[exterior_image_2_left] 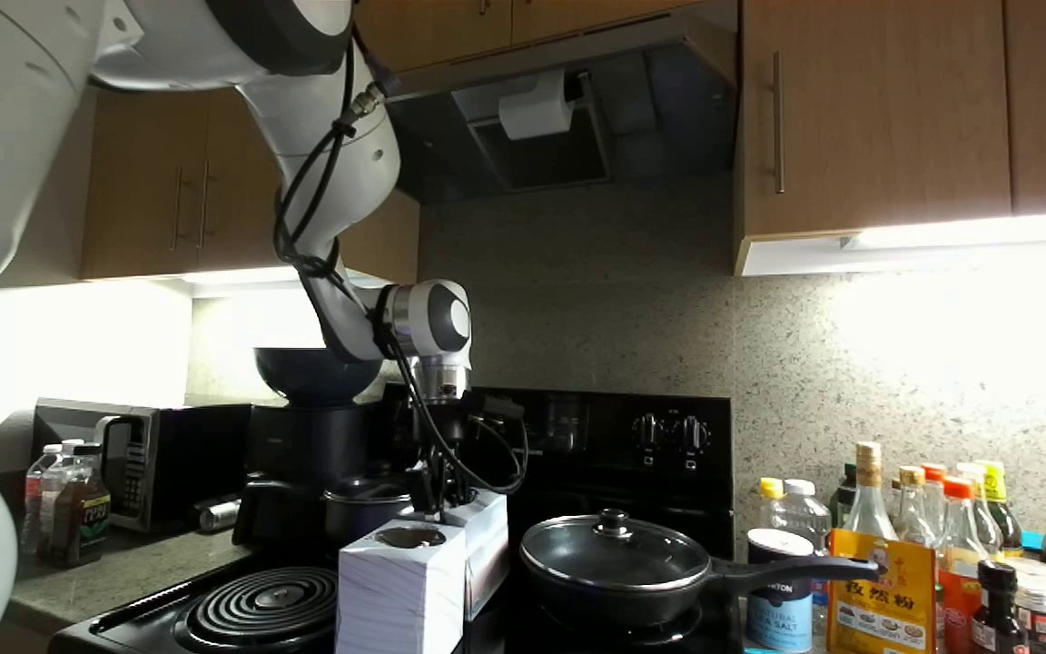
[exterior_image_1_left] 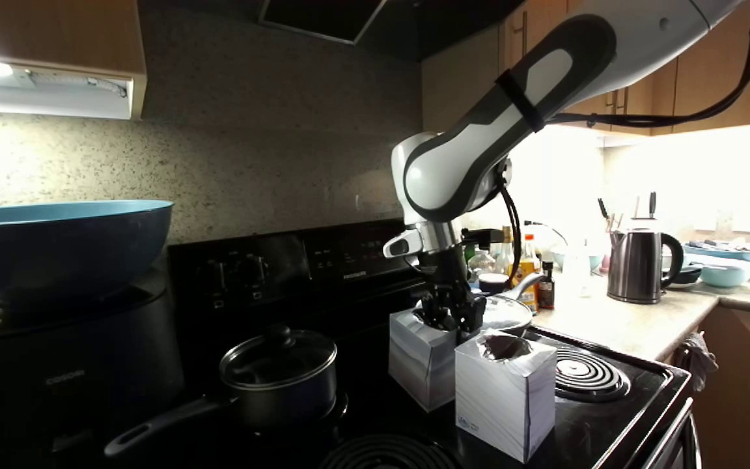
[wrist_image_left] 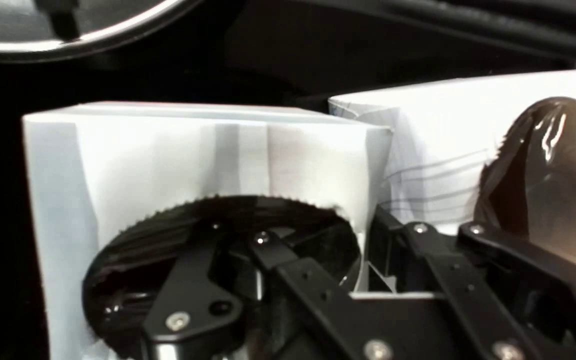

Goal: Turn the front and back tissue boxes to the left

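White cardboard front tissue box [exterior_image_2_left: 396, 590] nearest in exterior view: likely light, smooth, easily dented; best held across opposite sides, opening rim apt to tear. Coil burner [exterior_image_2_left: 276, 597] at its left, turning room there. Next gripper [exterior_image_1_left: 456, 320], jaws nearly shut, astride near wall of back tissue box [exterior_image_2_left: 488, 556], one finger inside opening, other in narrow slot between boxes. At right lidded pan [exterior_image_2_left: 618, 568], probably little slack; farther, left, black pot [exterior_image_2_left: 364, 513].

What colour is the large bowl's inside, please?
The bowl's inside is light blue, clearest in an exterior view.
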Robot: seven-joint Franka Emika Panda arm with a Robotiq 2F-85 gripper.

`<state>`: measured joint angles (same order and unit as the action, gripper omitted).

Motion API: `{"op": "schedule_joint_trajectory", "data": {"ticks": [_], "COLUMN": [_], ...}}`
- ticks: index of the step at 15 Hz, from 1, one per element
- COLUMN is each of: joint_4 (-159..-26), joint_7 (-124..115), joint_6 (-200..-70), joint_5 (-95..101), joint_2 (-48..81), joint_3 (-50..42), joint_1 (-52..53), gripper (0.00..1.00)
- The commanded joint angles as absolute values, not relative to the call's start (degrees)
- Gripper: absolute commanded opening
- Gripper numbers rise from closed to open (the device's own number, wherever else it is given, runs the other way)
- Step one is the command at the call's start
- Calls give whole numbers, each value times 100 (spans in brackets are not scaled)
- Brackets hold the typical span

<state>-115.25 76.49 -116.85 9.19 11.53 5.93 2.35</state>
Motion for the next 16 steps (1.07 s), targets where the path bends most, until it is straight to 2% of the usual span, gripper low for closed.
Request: {"op": "schedule_joint_trajectory", "data": {"ticks": [1,2,12,13,16], "joint_4": [-11689,-11677,-11762,-11775,-11851], "joint_7": [7571,7432,6131,5978,5413], "joint_6": [-11751,-11760,-12276,-12302,-12446], "joint_5": [503,465,754,754,793], "joint_2": [1088,1069,791,736,560], "joint_3": [600,584,575,578,581], "joint_1": [176,199,363,380,432], "gripper": [11,29,92,98,100]}}
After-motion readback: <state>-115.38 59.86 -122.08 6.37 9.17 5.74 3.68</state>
